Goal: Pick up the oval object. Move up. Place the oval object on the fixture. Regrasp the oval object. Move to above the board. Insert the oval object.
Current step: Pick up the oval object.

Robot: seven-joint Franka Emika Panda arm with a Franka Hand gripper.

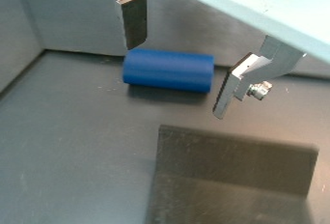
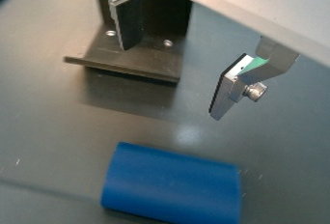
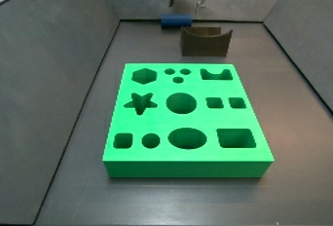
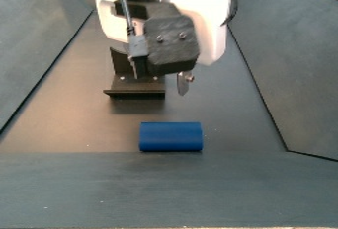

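Note:
The oval object, a blue peg (image 1: 168, 70), lies on its side on the dark floor, and also shows in a wrist view (image 2: 172, 182) and in both side views (image 3: 174, 21) (image 4: 172, 136). My gripper (image 1: 184, 59) hangs open above it with both fingers set back from the peg toward the dark fixture, not touching it. It is empty in the other views too (image 2: 177, 71) (image 4: 160, 70) (image 3: 184, 1). The dark fixture (image 4: 136, 83) stands just beyond the peg, also seen in a wrist view (image 2: 142, 59) and a side view (image 3: 205, 41). The green board (image 3: 186, 118) lies farther off.
Grey walls close in the floor on both sides (image 3: 78, 55) (image 4: 284, 85). A darker rectangular patch (image 1: 238, 175) shows on the floor near the peg. The board has several shaped holes, with the oval hole (image 3: 189, 138) in its near row.

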